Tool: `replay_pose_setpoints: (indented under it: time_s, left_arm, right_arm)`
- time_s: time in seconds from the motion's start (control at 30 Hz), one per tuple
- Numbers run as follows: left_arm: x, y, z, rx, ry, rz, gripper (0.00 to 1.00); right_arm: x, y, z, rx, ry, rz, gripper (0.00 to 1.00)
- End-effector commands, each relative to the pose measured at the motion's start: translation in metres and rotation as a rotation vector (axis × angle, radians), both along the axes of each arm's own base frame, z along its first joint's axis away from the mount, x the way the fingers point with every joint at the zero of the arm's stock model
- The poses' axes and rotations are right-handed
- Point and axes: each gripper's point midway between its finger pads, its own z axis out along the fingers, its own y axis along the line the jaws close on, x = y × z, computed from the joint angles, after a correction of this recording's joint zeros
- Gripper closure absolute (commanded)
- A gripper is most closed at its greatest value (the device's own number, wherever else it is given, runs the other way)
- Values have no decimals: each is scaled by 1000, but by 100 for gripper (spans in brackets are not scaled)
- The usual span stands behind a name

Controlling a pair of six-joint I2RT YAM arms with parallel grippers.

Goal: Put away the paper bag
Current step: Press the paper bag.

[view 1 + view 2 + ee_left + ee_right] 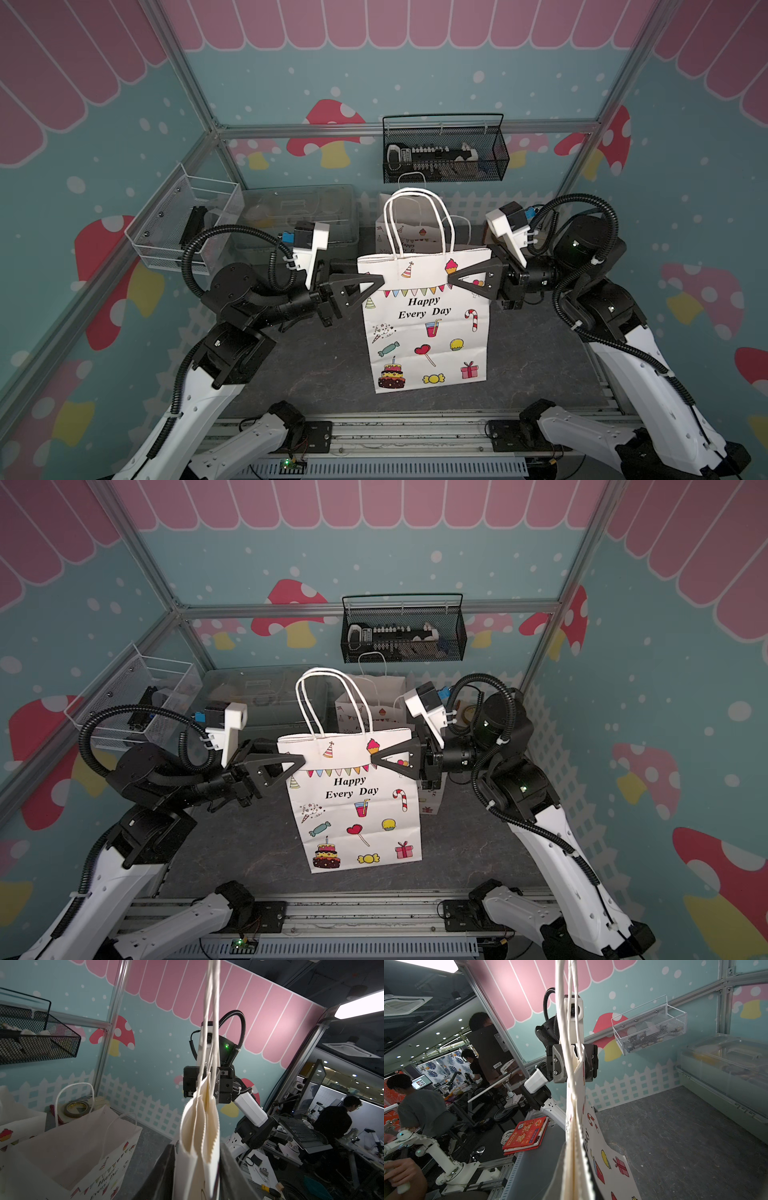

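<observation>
At opposite edges, left fingers (340, 297) are closing on and right fingers (488, 281) seemingly pinch the paper bag (424, 332).

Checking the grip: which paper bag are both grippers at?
The flattened front bag, held by right gripper, with left gripper still closing on it; the bag behind stands open, untouched.

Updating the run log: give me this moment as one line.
paper bag: flat, upright | left gripper: closing on its side edge | right gripper: shut on opposite edge | put away: not yet
</observation>
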Motion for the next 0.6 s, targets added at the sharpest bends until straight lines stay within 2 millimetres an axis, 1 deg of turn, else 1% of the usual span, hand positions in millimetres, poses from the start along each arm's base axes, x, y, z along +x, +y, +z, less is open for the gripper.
replay_pose_setpoints:
  time_s: [0.0, 0.1, 0.13, 0.17, 0.2, 0.27, 0.33, 0.37, 0.47, 0.5, 0.57]
  left_arm:
    - [-4, -2, -2, 8, -8, -21, 83]
    - [-4, -1, -1, 7, -12, -16, 92]
    - [-4, -1, -1, 7, -13, -12, 96]
    - [-4, 0, 0, 6, -16, -8, 100]
    - [-4, 1, -1, 6, -17, -1, 100]
    - [-4, 3, -2, 7, -17, 11, 100]
    - [-4, 5, -5, 7, -14, 28, 100]
    - [-4, 6, -7, 8, -12, 33, 100]
    - [-6, 8, -9, 8, -7, 41, 100]
    - [-5, 9, -10, 7, -4, 43, 100]
    - [-5, 10, -10, 3, 0, 54, 100]
  right_arm:
    - [-4, -1, 4, 8, -24, 2, 100]
    - [-5, -1, 2, 2, -22, 8, 100]
    - [-6, -1, 2, 0, -21, 10, 98]
    - [-7, -2, 3, 1, -30, 8, 93]
    - [-8, -4, 4, -1, -37, -3, 88]
    - [-10, -7, 5, -10, -55, -27, 75]
    - [-12, -10, 8, -14, -76, -53, 68]
    - [-14, -13, 10, -11, -88, -64, 66]
    - [-16, -17, 18, 3, -123, -97, 65]
    - [-15, -17, 21, 7, -131, -108, 66]
    - [-15, -18, 25, 13, -144, -119, 73]
